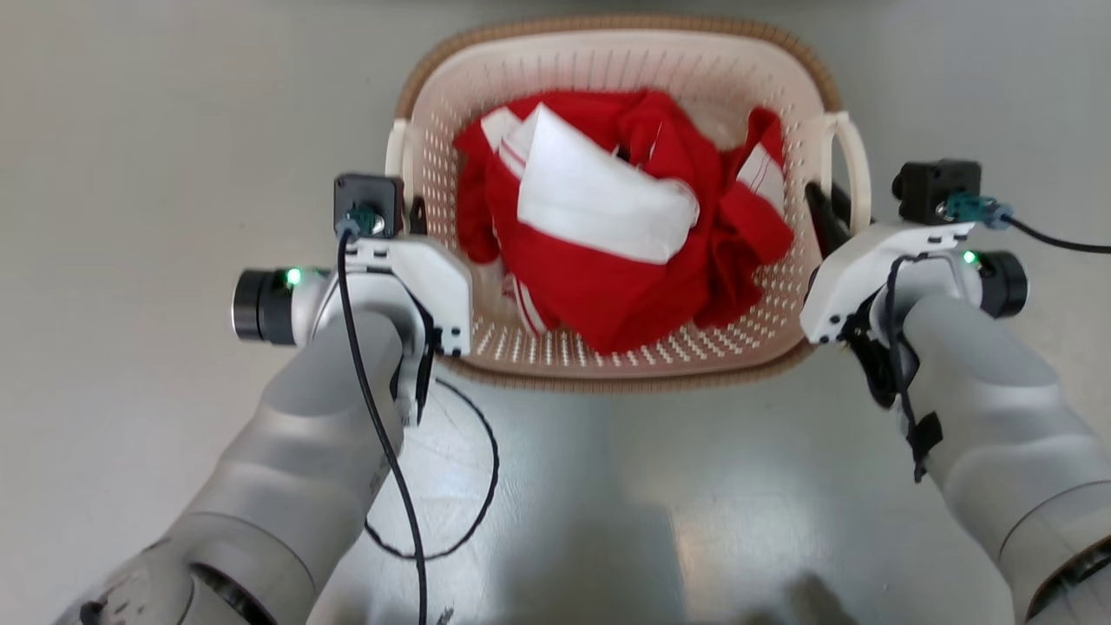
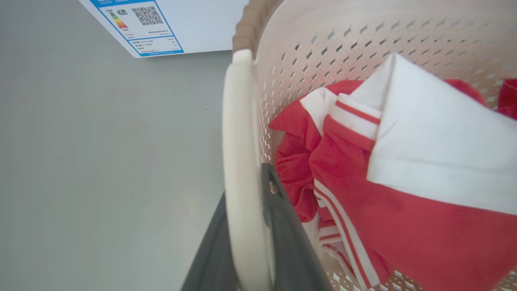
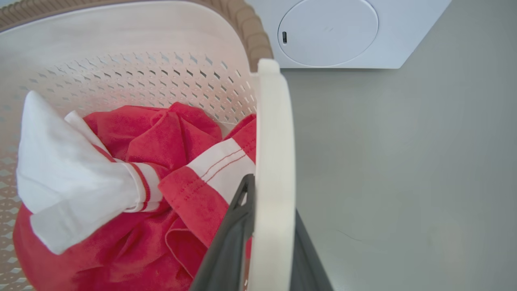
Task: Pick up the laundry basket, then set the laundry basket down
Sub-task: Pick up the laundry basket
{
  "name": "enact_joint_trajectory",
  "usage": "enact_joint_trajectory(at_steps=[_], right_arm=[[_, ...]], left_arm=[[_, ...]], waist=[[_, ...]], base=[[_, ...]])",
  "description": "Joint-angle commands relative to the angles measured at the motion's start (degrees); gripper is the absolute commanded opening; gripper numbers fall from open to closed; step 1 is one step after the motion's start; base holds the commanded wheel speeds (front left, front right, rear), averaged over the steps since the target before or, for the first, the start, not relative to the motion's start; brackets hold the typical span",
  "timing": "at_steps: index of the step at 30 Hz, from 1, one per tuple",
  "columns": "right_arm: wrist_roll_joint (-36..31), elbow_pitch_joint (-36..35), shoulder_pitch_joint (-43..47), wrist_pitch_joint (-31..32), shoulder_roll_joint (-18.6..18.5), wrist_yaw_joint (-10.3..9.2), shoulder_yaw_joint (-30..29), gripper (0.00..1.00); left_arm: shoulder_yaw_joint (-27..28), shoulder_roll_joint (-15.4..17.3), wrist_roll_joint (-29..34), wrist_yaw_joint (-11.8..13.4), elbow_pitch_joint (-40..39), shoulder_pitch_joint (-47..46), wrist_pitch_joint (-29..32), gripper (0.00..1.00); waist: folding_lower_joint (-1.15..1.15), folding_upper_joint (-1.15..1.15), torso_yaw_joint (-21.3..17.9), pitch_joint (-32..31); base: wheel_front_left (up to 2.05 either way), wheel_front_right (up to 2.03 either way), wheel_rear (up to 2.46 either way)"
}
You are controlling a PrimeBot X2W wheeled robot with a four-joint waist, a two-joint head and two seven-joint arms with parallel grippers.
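The left gripper [image 2: 246,226] and right gripper [image 3: 274,226] each pinch a white loop handle [image 2: 238,121] of the cream perforated plastic laundry basket [image 1: 608,78]; uneven lifting could spill its red-and-white cloth [image 1: 625,260].

Head camera looks steeply down over the laundry basket [image 1: 608,65]. Wrist cameras sit close against its left handle [image 2: 238,153] and right handle [image 3: 274,161], both facing along the red-and-white clothing [image 1: 625,295] inside.
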Motion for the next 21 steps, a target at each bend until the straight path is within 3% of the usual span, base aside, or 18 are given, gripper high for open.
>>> enact_joint_trajectory(at_steps=[1,21], right_arm=[[0.2,-0.5,2.9,0.3,2.0,0.52,1.2,0.0],[4.0,3.9,14.0,6.3,5.2,0.52,2.8,0.0]], left_arm=[[-0.1,0.3,-0.2,-0.4,-0.4,1.2,0.1,0.0],[-7.6,0.3,-8.3,-3.4,2.5,14.7,5.4,0.0]], waist=[[0.0,0.0,0.0,-2.6],[0.0,0.0,-1.2,-26.9]], base=[[0.0,0.0,0.0],[0.0,0.0,0.0]])
